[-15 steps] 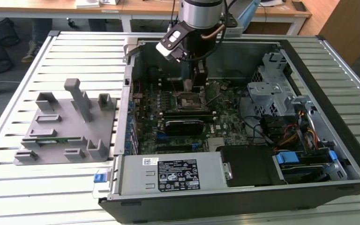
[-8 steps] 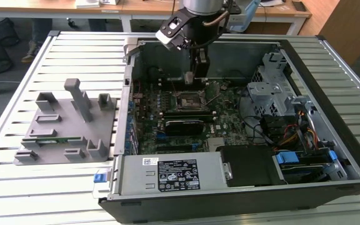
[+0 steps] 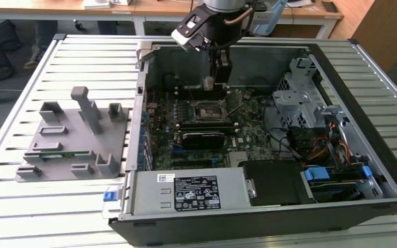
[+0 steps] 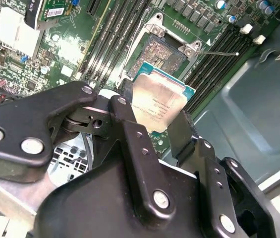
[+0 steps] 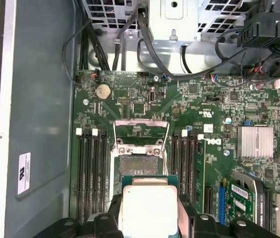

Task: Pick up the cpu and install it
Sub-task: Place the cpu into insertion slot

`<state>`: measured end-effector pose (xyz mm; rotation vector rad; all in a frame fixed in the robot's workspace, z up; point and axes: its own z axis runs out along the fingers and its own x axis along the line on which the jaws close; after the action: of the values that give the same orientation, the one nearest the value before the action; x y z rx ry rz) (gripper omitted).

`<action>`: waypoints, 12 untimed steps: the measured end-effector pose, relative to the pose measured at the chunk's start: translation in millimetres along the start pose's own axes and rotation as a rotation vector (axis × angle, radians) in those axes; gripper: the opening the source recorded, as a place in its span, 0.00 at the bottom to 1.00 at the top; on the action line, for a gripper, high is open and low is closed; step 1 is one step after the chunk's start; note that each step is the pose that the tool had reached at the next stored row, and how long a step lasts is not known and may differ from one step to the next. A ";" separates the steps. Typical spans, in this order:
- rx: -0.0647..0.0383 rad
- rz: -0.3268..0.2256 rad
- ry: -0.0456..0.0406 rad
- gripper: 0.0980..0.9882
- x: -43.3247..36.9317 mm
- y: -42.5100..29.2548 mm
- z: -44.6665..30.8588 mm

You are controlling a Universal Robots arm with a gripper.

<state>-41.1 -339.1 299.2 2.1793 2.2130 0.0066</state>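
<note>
Over open socket (image 4: 160,53), gripper (image 4: 154,118) clamps cpu (image 4: 160,99), apparently not seated.

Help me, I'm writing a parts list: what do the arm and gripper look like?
The arm ends in a grey cylindrical wrist with black housing, a pale camera block on its side and a brownish cable curving beside it. The gripper is matte black: flat linkage bars joined by round silver pins and small screws, with two slim black fingers.
</note>
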 end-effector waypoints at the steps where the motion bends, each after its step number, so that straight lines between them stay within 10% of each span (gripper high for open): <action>1: 0.000 0.000 0.0000 0.48 0.0 0.0 0.7; 12: 0.000 0.000 -0.0002 0.48 0.4 -0.6 20.3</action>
<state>-41.1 -339.1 278.9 2.1792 2.2130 0.0063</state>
